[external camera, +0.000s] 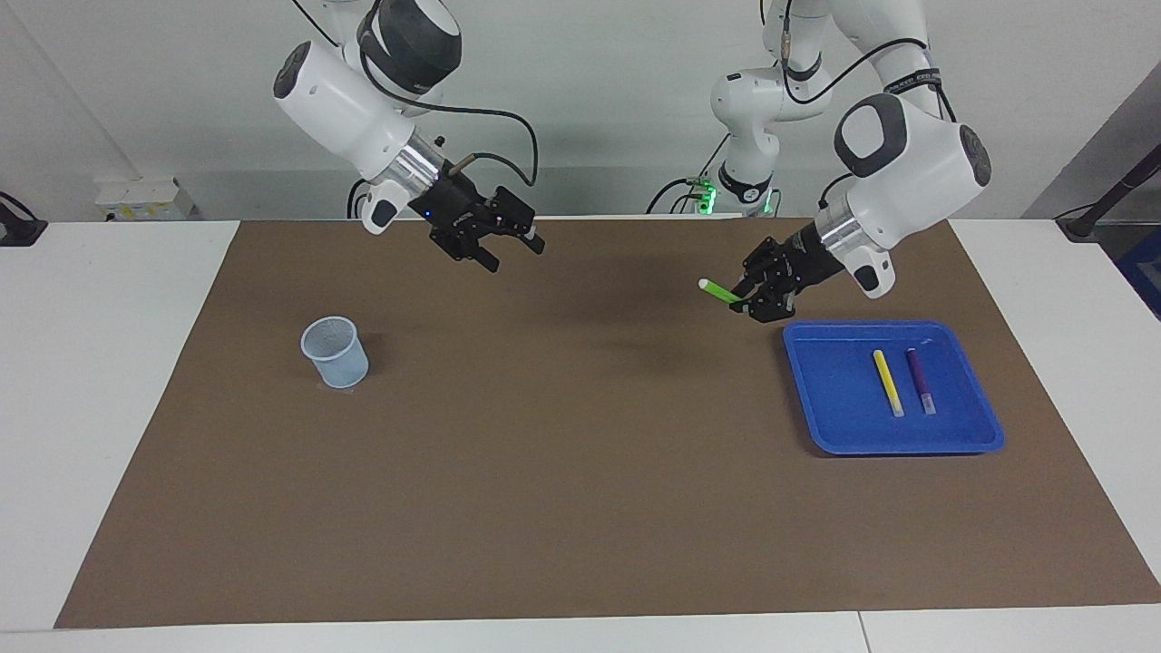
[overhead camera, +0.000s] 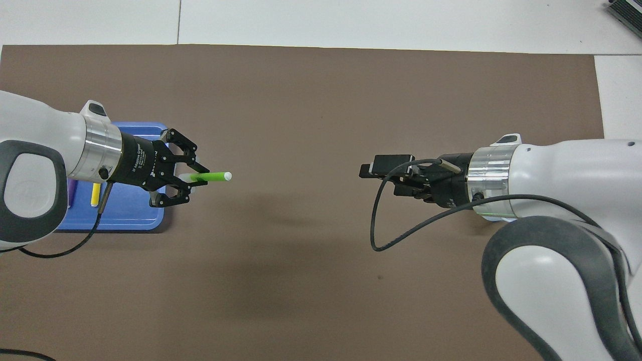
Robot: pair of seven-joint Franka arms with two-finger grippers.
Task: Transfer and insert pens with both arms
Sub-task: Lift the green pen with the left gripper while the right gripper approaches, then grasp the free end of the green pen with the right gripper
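Note:
My left gripper is shut on the green pen, held in the air over the brown mat just off the blue tray. The green pen lies almost level, its whitish end pointing toward the right arm's end of the table. In the tray lie the yellow pen and the purple pen, side by side. My right gripper hangs open and empty over the mat, turned toward the left gripper. In the overhead view the right gripper faces the pen's tip across a gap.
A pale blue mesh cup stands upright on the mat toward the right arm's end of the table. A black cable loops from the right wrist. The brown mat covers most of the white table.

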